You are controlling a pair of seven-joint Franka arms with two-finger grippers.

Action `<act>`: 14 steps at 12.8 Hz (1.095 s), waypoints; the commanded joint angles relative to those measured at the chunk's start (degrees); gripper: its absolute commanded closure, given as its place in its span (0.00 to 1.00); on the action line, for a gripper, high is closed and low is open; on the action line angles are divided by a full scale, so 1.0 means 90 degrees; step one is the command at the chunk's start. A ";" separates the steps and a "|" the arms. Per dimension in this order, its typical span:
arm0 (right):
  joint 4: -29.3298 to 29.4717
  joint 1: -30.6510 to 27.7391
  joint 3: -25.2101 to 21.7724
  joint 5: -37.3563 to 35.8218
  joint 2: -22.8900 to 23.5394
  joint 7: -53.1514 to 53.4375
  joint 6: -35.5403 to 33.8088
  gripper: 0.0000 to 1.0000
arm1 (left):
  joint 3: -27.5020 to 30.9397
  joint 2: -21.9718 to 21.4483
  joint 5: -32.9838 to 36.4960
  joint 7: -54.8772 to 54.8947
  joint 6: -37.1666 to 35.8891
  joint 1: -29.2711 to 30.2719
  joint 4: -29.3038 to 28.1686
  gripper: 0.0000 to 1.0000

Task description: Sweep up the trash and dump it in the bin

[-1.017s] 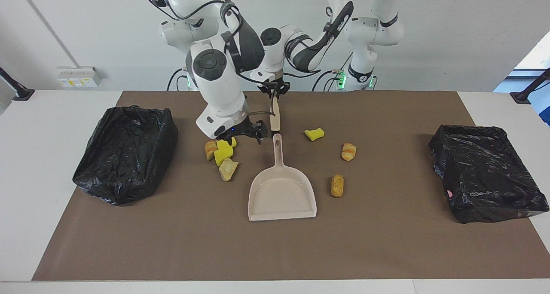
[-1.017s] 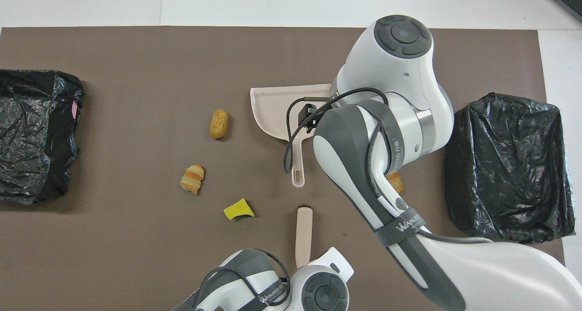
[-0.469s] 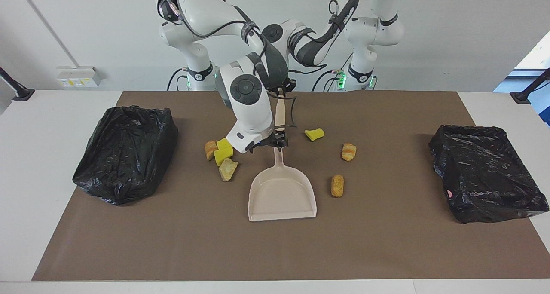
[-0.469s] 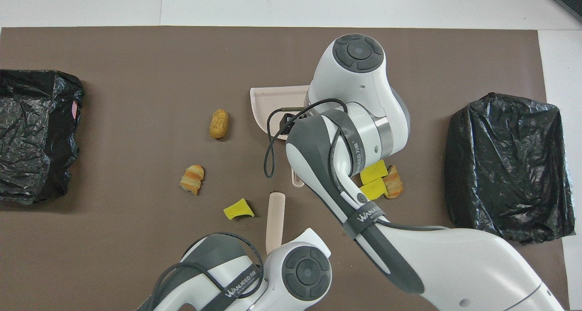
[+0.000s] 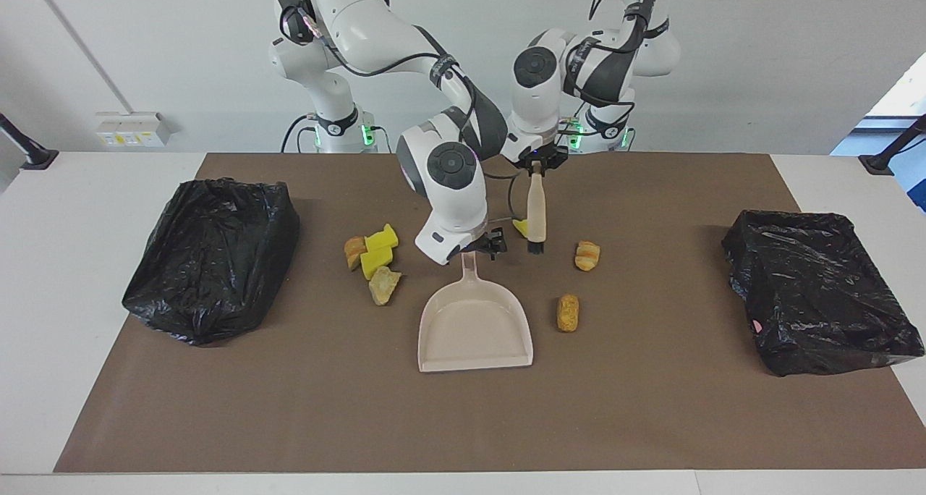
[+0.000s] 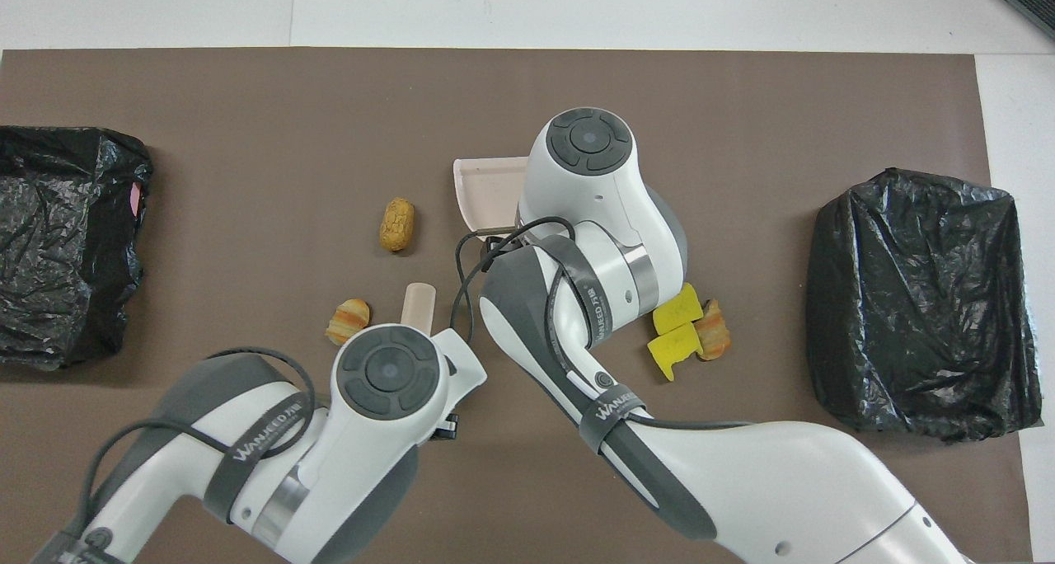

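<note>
The beige dustpan (image 5: 474,323) lies flat mid-table, its handle (image 5: 469,265) pointing toward the robots. My right gripper (image 5: 489,244) hangs open just over the handle's tip. My left gripper (image 5: 536,165) is shut on the top of a beige brush (image 5: 536,207), which hangs upright with its dark bristles by a yellow trash piece (image 5: 519,226). Two bread lumps (image 5: 587,255) (image 5: 568,312) lie toward the left arm's end of the dustpan. Several yellow and tan trash chunks (image 5: 375,257) cluster toward the right arm's end. In the overhead view the arms hide both grippers, and only a corner of the dustpan (image 6: 485,191) and the brush handle (image 6: 416,303) show.
A bin lined with a black bag (image 5: 210,260) stands at the right arm's end of the brown mat (image 5: 463,422). A second black-lined bin (image 5: 817,292) stands at the left arm's end. In the overhead view they are the bin (image 6: 919,300) and the bin (image 6: 66,242).
My right gripper has moved down from over the dustpan toward its handle. My left gripper has carried the brush toward the left arm's end, beside the lone yellow piece.
</note>
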 commanded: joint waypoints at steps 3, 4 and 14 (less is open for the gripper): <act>-0.0548 0.0017 0.0009 -0.0090 -0.0121 -0.0239 0.0377 0.00 | 0.1410 0.0151 0.0358 0.1592 0.0531 0.0032 0.0017 1.00; -0.0559 0.0017 0.0009 -0.0090 -0.0121 -0.0239 0.0378 0.00 | 0.1654 0.0161 0.0358 0.2079 0.0531 0.0110 -0.0012 1.00; -0.0510 0.0076 0.0009 -0.0080 -0.0258 -0.0239 -0.0217 0.24 | 0.2018 0.2404 0.1362 0.4309 0.1205 0.0365 0.2279 1.00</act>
